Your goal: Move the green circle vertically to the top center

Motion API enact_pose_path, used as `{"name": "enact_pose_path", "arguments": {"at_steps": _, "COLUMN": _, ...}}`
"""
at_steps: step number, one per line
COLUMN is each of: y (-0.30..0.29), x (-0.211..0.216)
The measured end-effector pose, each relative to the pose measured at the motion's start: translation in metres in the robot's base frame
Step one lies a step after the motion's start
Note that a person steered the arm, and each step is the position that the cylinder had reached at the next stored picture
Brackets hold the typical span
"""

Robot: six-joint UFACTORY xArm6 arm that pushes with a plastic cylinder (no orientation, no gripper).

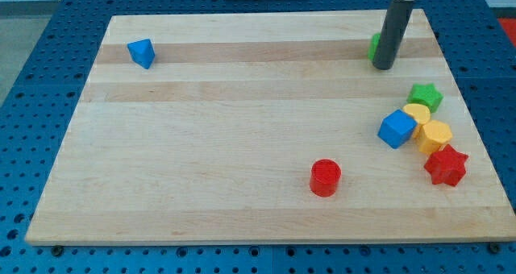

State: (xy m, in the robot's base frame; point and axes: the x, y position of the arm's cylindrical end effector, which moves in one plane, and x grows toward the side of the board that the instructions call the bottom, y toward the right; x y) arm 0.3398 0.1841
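The green circle [375, 45] is near the board's top right, mostly hidden behind my rod, with only a sliver showing at the rod's left side. My tip [384, 66] rests on the board right against it, at its right and bottom side. A green star [426, 97] lies lower, at the view's right.
A blue block [141, 52] sits at the top left. A red cylinder [326, 177] stands at the bottom centre. At the right, a blue cube [397, 128], two yellow blocks [418, 114] [435, 135] and a red star [446, 165] cluster together. The wooden board's top edge [258, 17] is close to the tip.
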Motion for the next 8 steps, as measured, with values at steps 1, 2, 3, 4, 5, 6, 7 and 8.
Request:
{"name": "enact_pose_path", "arguments": {"at_steps": 1, "y": -0.03, "x": 0.014}}
{"name": "enact_pose_path", "arguments": {"at_steps": 2, "y": -0.024, "x": 0.014}}
{"name": "enact_pose_path", "arguments": {"at_steps": 3, "y": 0.046, "x": 0.011}}
{"name": "enact_pose_path", "arguments": {"at_steps": 4, "y": 0.046, "x": 0.009}}
{"name": "enact_pose_path", "arguments": {"at_steps": 5, "y": 0.034, "x": -0.047}}
{"name": "enact_pose_path", "arguments": {"at_steps": 6, "y": 0.033, "x": -0.047}}
{"name": "enact_pose_path", "arguments": {"at_steps": 7, "y": -0.002, "x": -0.045}}
{"name": "enact_pose_path", "arguments": {"at_steps": 8, "y": -0.05, "x": -0.041}}
